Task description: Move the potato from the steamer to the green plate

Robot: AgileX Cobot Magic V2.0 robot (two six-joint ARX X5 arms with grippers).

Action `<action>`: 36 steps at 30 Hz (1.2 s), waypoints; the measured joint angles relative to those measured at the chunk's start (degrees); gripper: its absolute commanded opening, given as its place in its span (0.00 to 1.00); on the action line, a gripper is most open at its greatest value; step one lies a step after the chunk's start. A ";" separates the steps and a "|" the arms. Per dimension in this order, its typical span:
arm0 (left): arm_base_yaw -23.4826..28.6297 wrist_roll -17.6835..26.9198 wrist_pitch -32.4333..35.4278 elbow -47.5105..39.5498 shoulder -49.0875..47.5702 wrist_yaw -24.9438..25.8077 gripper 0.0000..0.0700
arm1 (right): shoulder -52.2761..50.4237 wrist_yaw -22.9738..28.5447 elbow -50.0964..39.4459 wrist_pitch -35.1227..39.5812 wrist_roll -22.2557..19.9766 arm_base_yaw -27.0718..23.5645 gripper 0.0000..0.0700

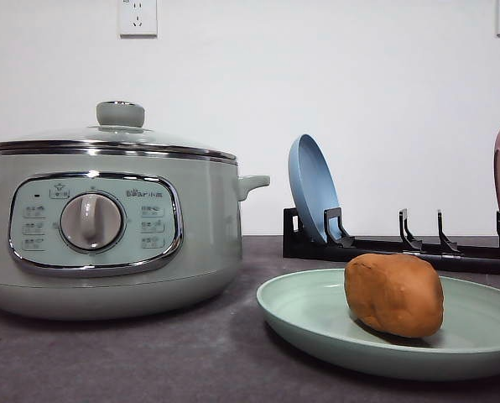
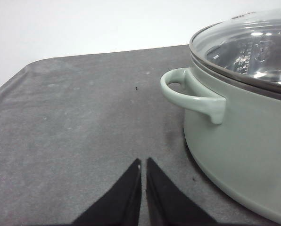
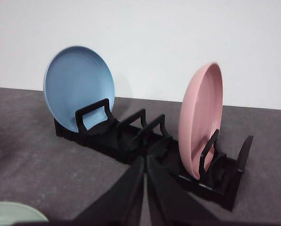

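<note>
Already the potato (image 1: 393,295) lies on the green plate (image 1: 317,315), resting on its side a little right of the plate's middle, its orange-brown skin touching the plate's floor. That plate sits flat on the dark grey counter (image 1: 149,361), toward the front right, its near rim close to the front edge. My steamer (image 1: 107,227) stands on the left part of the counter, well apart from the plate, with the glass lid (image 1: 107,138) and its green knob (image 1: 120,113) seated on top and the dial (image 1: 91,222) facing forward.

My left pincer (image 2: 144,165) hangs low over bare counter just beside the steamer's side handle (image 2: 192,94), touching nothing; its two black fingers (image 2: 121,197) are pressed together with only a hairline slit between them, and nothing is between them.

My right pincer (image 3: 145,162) is likewise pressed together and carries nothing. It points at the black dish rack (image 3: 131,141) along the counter's back edge, where the blue plate (image 3: 79,89) stands upright in a slot at one end and the pink plate (image 3: 202,117) stands upright near the other end, with free slots between them. A sliver of the green plate's rim (image 3: 13,214) shows at the corner of that wrist view.
</note>
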 measured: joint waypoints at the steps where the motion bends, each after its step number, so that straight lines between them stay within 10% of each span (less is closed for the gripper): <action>1: 0.00 0.00 0.00 0.00 0.00 0.00 0.02 | -0.80 0.00 -0.89 -0.02 0.00 0.00 0.00; 36: 0.00 0.00 0.00 0.02 0.00 0.00 0.02 | -4.52 -0.07 -6.63 -7.01 0.46 2.97 0.00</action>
